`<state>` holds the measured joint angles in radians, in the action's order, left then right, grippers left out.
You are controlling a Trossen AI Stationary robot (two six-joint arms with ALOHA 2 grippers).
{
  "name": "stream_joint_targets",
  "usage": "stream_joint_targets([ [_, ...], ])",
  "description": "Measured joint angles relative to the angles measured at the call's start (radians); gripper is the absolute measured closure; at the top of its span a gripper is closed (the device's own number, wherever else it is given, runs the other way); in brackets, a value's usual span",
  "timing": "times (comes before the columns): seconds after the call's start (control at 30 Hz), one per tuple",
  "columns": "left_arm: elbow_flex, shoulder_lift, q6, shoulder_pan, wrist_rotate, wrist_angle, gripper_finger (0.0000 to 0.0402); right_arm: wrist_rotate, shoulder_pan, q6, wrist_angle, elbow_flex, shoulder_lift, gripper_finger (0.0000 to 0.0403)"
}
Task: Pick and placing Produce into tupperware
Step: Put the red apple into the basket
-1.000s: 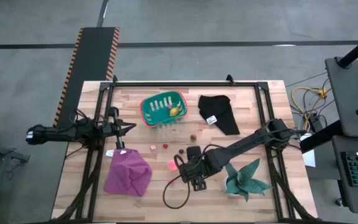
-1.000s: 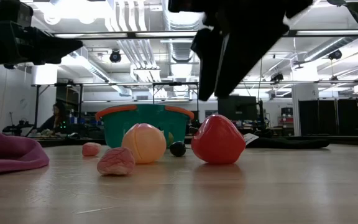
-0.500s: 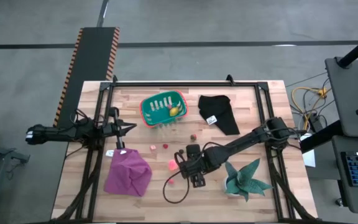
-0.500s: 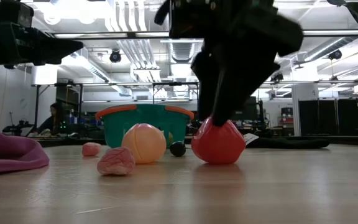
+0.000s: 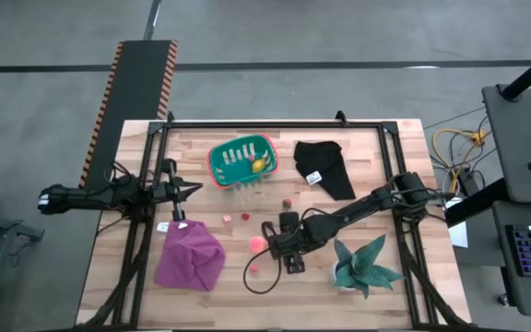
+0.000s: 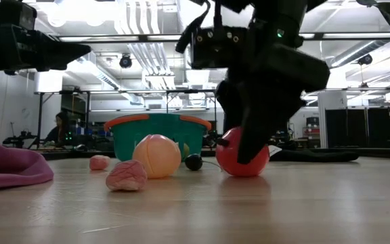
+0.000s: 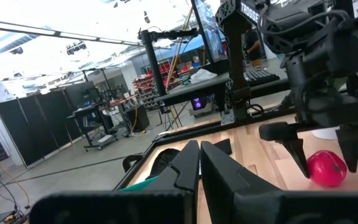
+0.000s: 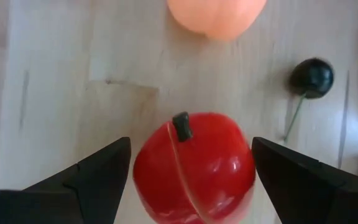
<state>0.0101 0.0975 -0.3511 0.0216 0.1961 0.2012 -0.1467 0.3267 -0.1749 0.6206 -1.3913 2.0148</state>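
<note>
Tupperware, teal-green, sits toward the far middle of the surface in the high view, with a yellow piece inside it. A black cloth lies just beside it and a purple cloth is near the front left. The right gripper is low over the red produce at the middle of the surface. Small pieces lie scattered between there and the container, so open room is limited on that side. A teal spiky plant stands close to the right arm, near the front right edge. The left gripper waits at the left edge, clear of everything. The low view alone shows heights. The red produce rests on the surface with a dark finger down in front of it, and the orange piece, a pink piece and a small dark piece sit to its side, before the tupperware. The left wrist view shows the left fingers pressed together, holding nothing, and the right gripper straddling the red produce farther off. The right wrist view shows the red produce midway between the two fingers, which are spread wide on either side. Whether they touch it cannot be told.
</note>
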Motion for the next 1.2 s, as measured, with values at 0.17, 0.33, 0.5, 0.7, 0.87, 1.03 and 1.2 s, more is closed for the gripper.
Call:
stream_joint_targets([
  [0.17,0.000,0.000,0.000,0.000,0.000,0.000,0.0400,0.000,0.000,0.000,-0.022,0.025,0.000,0.0078],
  [0.33,0.000,0.000,0.000,0.000,0.000,0.000,0.0400,0.000,0.000,0.000,-0.044,0.031,0.000,0.0079],
  [0.5,0.000,0.000,0.002,0.000,0.000,0.000,0.0400,0.000,0.000,0.000,-0.057,0.031,0.000,0.0090],
  [0.7,0.000,0.000,0.003,0.000,0.000,0.000,0.0400,0.000,0.000,0.002,-0.058,0.032,0.000,0.0120],
  [0.87,0.000,0.000,0.003,0.000,0.000,0.000,0.0400,-0.001,0.000,0.003,-0.058,0.032,0.000,0.0131],
  [1.03,0.000,0.000,0.003,0.000,0.000,0.000,0.0400,-0.002,0.000,0.002,-0.057,0.032,0.000,0.0125],
  [1.2,0.000,0.000,0.003,0.000,0.000,0.000,0.0400,-0.002,0.000,0.002,-0.056,0.032,0.000,0.0132],
])
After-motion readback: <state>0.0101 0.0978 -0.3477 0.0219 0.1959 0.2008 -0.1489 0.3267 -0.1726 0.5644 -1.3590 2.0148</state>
